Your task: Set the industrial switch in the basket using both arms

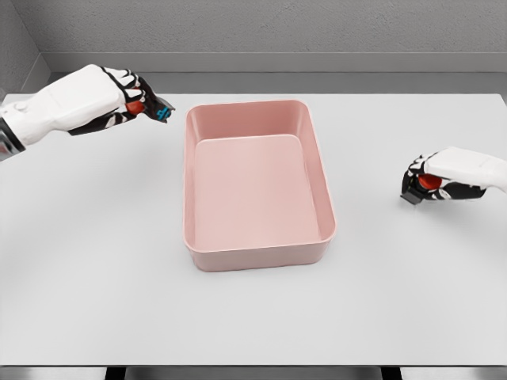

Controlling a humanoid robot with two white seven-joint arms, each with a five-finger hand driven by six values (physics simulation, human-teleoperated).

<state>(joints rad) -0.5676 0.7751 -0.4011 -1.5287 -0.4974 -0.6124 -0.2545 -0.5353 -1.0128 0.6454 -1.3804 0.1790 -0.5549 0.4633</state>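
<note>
Switch (pixel 161 112) gripped in left hand (pixel 127 99) just outside basket (pixel 194 127) rim; right hand (pixel 424 184) clutching another.

A pink basket (pixel 259 184) sits at the centre of the frame on a white table (pixel 95 269), its long side running away from the camera, nothing inside it. At the upper left, the left hand (pixel 127 99) has its fingers curled around a dark industrial switch (pixel 157 108) with red and blue parts, held just beside the basket's upper left corner and seemingly clear of the tabletop. At the right edge of the frame, well apart from the basket, the right hand (pixel 432 180) is closed over a second switch (pixel 420 188), dark with a red part, low against the table; whether it touches the surface is hard to tell
</note>
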